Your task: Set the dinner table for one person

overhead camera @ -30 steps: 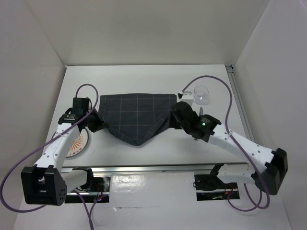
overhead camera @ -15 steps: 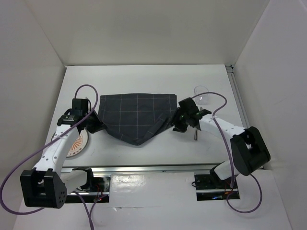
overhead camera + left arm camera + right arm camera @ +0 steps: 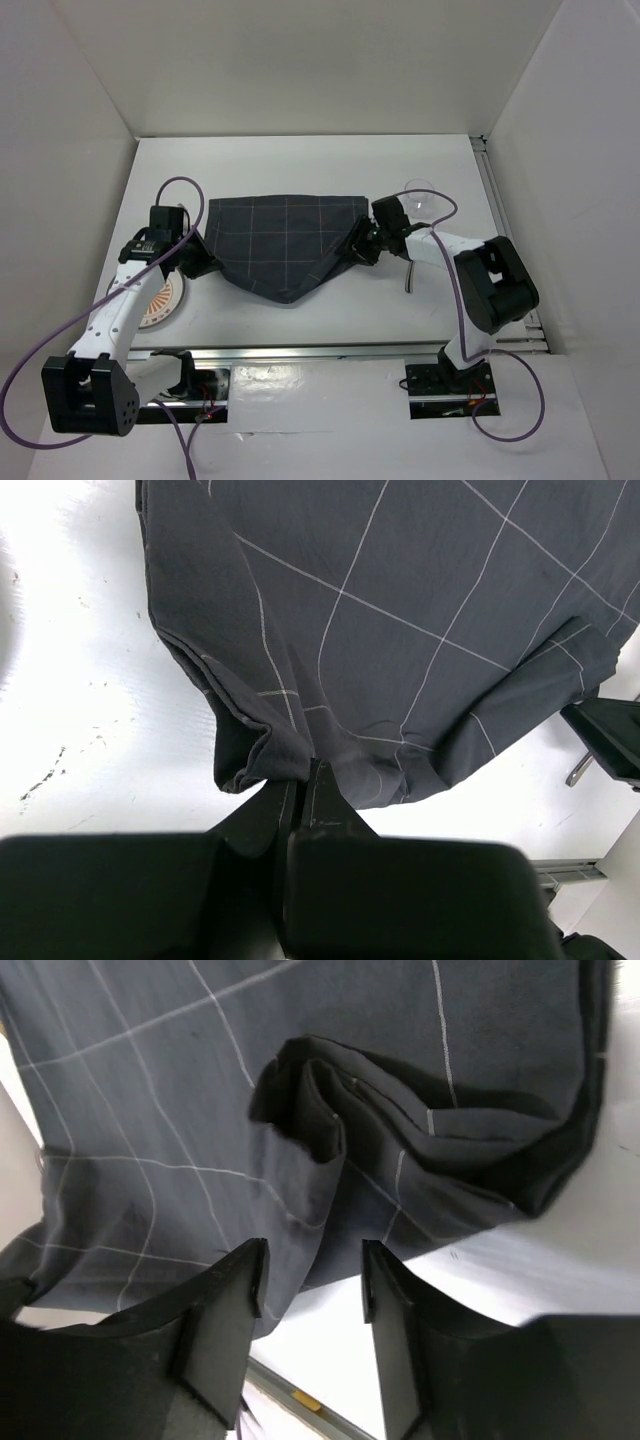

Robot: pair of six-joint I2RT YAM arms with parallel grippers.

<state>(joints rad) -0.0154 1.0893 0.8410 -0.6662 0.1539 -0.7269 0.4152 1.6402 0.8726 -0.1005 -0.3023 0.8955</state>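
Note:
On the white dinner table (image 3: 300,165) lies a dark grid-lined cloth mat (image 3: 285,240), its near corners folded in so it comes to a point. My left gripper (image 3: 205,262) is shut on the mat's bunched left corner; in the left wrist view its tips (image 3: 300,772) pinch that fold of the mat (image 3: 400,610). My right gripper (image 3: 358,246) is at the mat's right folded edge. In the right wrist view it (image 3: 313,1265) stands open, the mat's (image 3: 180,1100) hem just above its tips and nothing clamped.
A patterned plate (image 3: 160,300) lies near the left edge, partly under the left arm. A clear glass (image 3: 422,196) stands behind the right arm. A dark utensil (image 3: 408,280) lies beside the right forearm. A metal rail (image 3: 505,230) runs along the table's right side.
The right arm has folded in, its elbow swinging left toward its base, while its gripper stayed by the mat's right edge and opened slightly. The left arm and mat have held still.

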